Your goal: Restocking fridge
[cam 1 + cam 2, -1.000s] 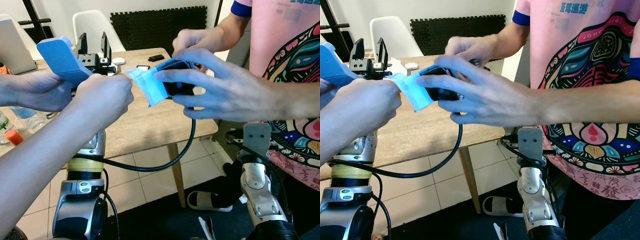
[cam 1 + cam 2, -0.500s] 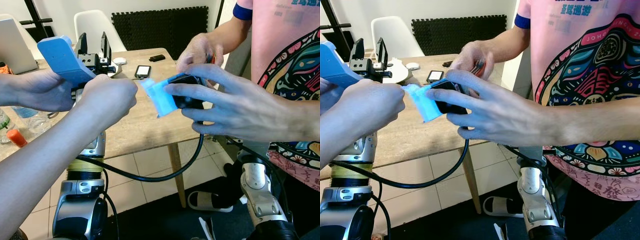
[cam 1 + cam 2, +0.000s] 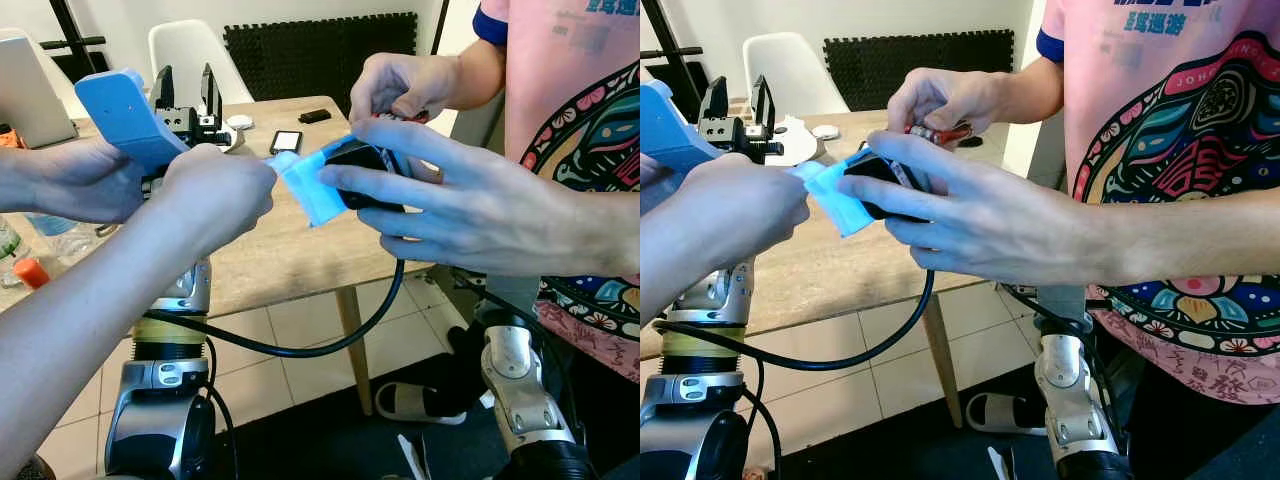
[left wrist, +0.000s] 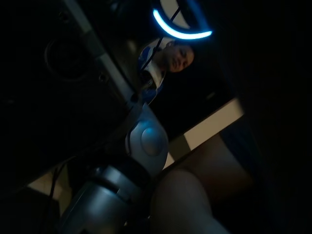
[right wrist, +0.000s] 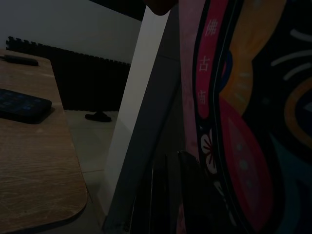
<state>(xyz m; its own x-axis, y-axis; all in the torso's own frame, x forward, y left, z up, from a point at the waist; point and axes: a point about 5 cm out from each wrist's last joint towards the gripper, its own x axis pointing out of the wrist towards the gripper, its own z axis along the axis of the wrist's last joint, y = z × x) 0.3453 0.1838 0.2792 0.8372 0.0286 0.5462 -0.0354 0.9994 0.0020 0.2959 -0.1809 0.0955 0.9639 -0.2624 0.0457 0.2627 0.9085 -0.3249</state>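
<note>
Left hand (image 3: 186,88), two long black fingers parted w/ nothing between, above wood-grain table (image 3: 290,250); right hand state unclear.

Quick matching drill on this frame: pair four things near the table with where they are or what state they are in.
Things:
1. phone
2. white chair
3. sandal
4. black cable

Places or states:
A. on the floor beside the table leg
B. lying flat on the table
C. hanging in a loop below the table edge
D. behind the table, by the wall

Pairs: 1-B, 2-D, 3-A, 4-C
</note>
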